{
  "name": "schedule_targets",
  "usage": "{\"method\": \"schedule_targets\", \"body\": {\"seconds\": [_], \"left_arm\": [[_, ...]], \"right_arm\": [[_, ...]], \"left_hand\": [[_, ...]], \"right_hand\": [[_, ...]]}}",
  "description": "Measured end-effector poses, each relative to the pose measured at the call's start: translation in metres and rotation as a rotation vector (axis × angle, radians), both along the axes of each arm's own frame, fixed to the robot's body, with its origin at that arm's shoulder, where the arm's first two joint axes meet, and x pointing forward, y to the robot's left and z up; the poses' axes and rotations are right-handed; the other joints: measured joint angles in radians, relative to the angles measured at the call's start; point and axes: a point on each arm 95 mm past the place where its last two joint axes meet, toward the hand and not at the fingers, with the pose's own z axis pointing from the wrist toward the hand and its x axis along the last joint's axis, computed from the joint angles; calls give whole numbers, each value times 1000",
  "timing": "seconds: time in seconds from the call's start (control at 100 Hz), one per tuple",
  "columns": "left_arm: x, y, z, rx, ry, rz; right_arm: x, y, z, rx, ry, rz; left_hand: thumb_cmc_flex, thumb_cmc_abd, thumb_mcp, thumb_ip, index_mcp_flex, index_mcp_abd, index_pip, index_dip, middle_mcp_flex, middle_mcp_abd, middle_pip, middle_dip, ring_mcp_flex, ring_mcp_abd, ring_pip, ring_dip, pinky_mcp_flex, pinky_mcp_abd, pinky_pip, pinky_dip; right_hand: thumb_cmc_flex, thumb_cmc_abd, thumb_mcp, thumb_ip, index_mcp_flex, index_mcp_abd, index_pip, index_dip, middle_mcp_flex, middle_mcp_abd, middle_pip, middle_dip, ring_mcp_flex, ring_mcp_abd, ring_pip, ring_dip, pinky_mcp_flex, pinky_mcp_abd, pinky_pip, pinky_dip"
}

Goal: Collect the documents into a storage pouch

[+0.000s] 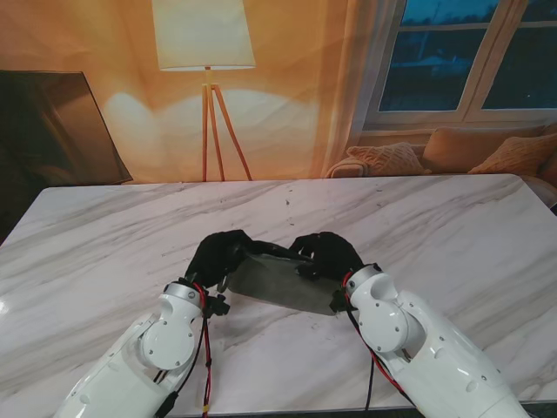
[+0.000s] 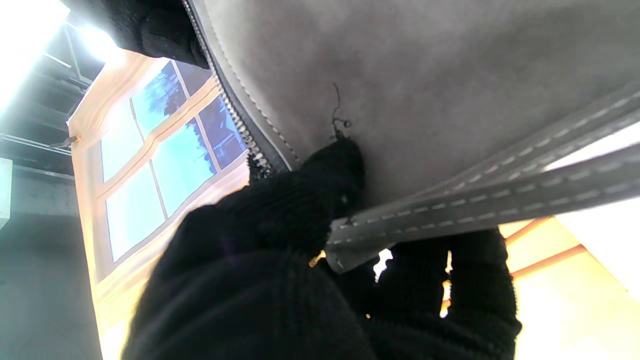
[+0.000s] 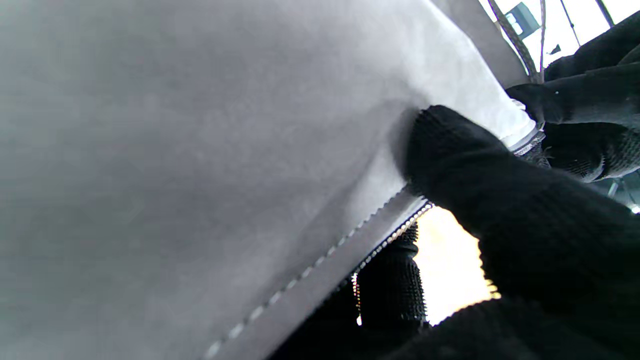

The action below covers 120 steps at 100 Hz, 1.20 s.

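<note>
So we've got the grey pouch (image 1: 280, 280) held up between both our hands, just off the marble surface (image 1: 104, 244) well in from the edge closest to us, roughly in the middle of it widthwise. Our left hand (image 1: 218, 257) is clamped on the pouch's left end and our right hand (image 1: 326, 255) is clamped on its right end, both in black knit gloves, so neither one is free.

From the left wrist view the pouch (image 2: 425, 80) fills most of the picture: soft grey suede-looking fabric with a stitched edge and a metal zipper (image 2: 227, 107) running along one side. One of the left fingers (image 2: 330, 170) presses right into the fabric next to that zipper, and a stitched grey strap (image 2: 490, 195) crosses in front of the hand (image 2: 280, 260).

The right wrist view shows the same deal from the other end: the pouch (image 3: 175, 150) fabric is close up against the camera, a right finger (image 3: 450, 155) lies across it beside the stitched seam and zipper teeth, and the left hand's glove (image 3: 585, 115) shows at the far end of the pouch.

We can't tell from any view whether documents are inside the pouch.

Beyond the surface, past the pouch, there's a floor lamp (image 1: 205, 52) and a window (image 1: 470, 57).
</note>
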Motion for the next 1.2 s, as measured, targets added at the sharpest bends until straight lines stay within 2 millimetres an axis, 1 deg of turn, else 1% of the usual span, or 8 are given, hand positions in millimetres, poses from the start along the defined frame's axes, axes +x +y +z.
{"method": "schedule_targets", "body": {"seconds": [0.14,0.28,0.4,0.6,0.7,0.75,0.92,1.2], "left_arm": [[3,-3,2,-6,1,-7],[5,-5,4,-6,5,-15],[7,-7,4,4,14,-24],[7,-9,4,35,67,-82],[7,-5,7,31,57,-72],[7,-3,10,25,49,-66],[2,2,17,17,17,-48],[4,25,15,49,42,61]], "right_arm": [[1,-2,-2,-6,-18,-8],[1,-6,-1,-21,-54,-13],[0,-11,0,-38,-79,-9],[1,-23,2,-53,-81,-22],[2,-27,3,-62,-83,-27],[2,-28,4,-63,-83,-28],[2,-28,5,-60,-82,-23],[-2,-27,4,-49,-95,-8]], "left_hand": [[0,0,0,0,0,0,-9,-62,0,0,-12,-2,0,0,-24,-7,-7,0,-4,-12],[-22,-7,29,1,-5,3,-49,-185,0,-24,-55,-12,0,0,-73,-10,-24,0,-18,-24],[-88,-43,88,1,-60,14,-94,-214,-53,-31,-85,-25,-54,1,-123,-28,-59,-11,-49,-40],[-217,-39,155,1,-154,66,-224,-201,-277,-21,19,-262,-185,7,-211,-127,-130,-26,-111,-61],[-263,9,169,77,-200,67,-335,-194,-287,-10,15,-328,-193,7,-246,-147,-143,-26,-132,-61],[-276,27,178,99,-214,68,-374,-200,-287,-8,15,-341,-193,7,-256,-151,-144,-27,-137,-61],[-286,38,177,104,-256,77,-480,-235,-287,0,14,-351,-193,8,-269,-163,-145,-27,-143,-61],[-262,88,159,104,-279,90,-498,-249,-348,-10,14,-357,-233,3,-282,-163,-153,-35,-145,-61]], "right_hand": [[46,-9,0,-20,51,-39,148,-105,97,-4,17,26,88,-9,103,2,98,0,92,-8],[71,-15,0,-24,125,-40,180,-150,156,-12,36,33,149,-11,144,4,169,-2,149,-13],[79,10,-12,-26,150,-35,182,-171,174,-15,46,33,170,-11,174,4,208,-2,183,-21],[94,27,-23,-24,176,2,187,-173,178,-12,51,33,210,-15,243,23,252,-6,226,-23],[94,27,-23,-24,176,2,187,-173,178,-10,52,33,221,-17,252,17,271,-9,231,-26],[103,27,-23,-24,177,11,187,-173,178,-9,58,33,221,-17,259,17,275,-10,232,-31],[105,27,-23,-24,178,18,187,-172,178,-5,63,33,233,-18,269,17,288,-10,241,-34],[105,26,-23,-24,187,23,187,-172,178,-4,71,34,233,-19,272,17,296,-11,243,-35]]}}
